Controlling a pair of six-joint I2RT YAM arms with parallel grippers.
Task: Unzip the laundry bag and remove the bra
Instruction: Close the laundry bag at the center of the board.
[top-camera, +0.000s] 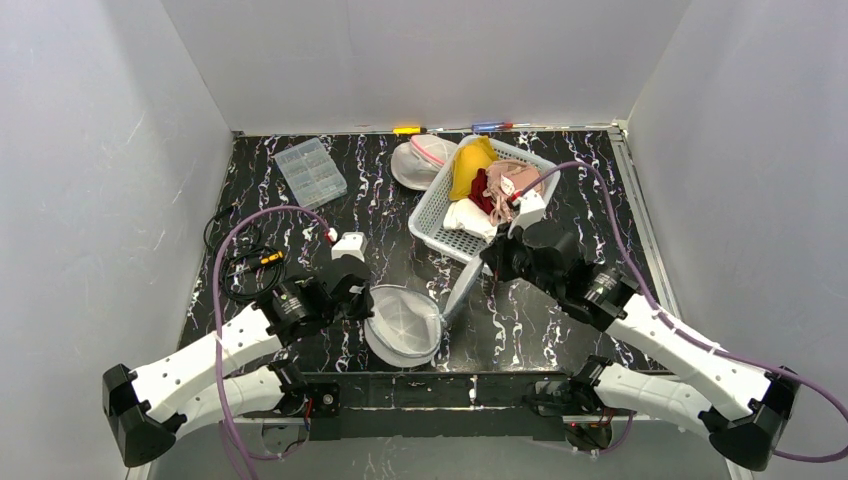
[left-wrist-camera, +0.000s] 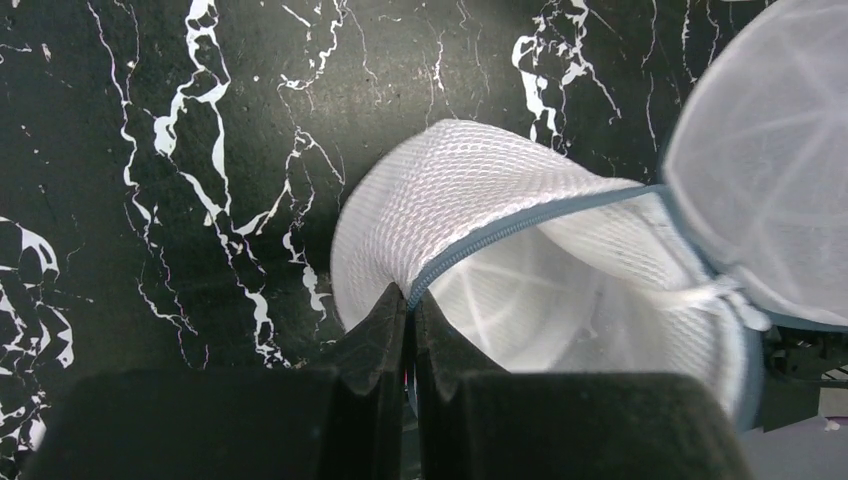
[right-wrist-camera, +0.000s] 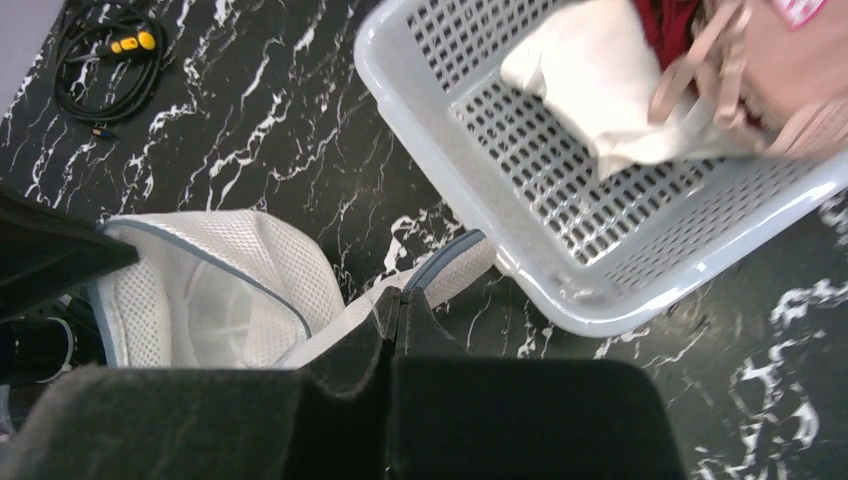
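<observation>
Caught late in the job, with the left gripper (left-wrist-camera: 410, 300) pinched together on the grey zip edge (left-wrist-camera: 520, 225) of the laundry bag (left-wrist-camera: 450, 190), the white mesh swelling out just ahead of its fingertips. Matched on the other side by the right gripper (right-wrist-camera: 400, 300), closed tight on the bag's lid flap (right-wrist-camera: 450, 268), grey trim poking out just beyond the tips and to their right. Stretched between the two pincers on the black marbled table (top-camera: 560, 320), mouth gaping, lid peeled back. Unzipping judged done, then: zip track running open from the left fingertips round the rim. Nothing but pale mesh and ribbing to be made out inside the shell ahead of the left pincer, though not every corner shown. Well ahead of the right gripper and to its right, inside the white basket (right-wrist-camera: 600, 315), a pink strapped garment (right-wrist-camera: 790, 90) lying among cream and red cloth, judged likely to be the bra, already out of the bag; not certain from these views. Little left, on that reading, beyond letting go of the mesh. Far ahead and to the left of the right pincer, a coiled cable (right-wrist-camera: 105, 50), clear of the work
</observation>
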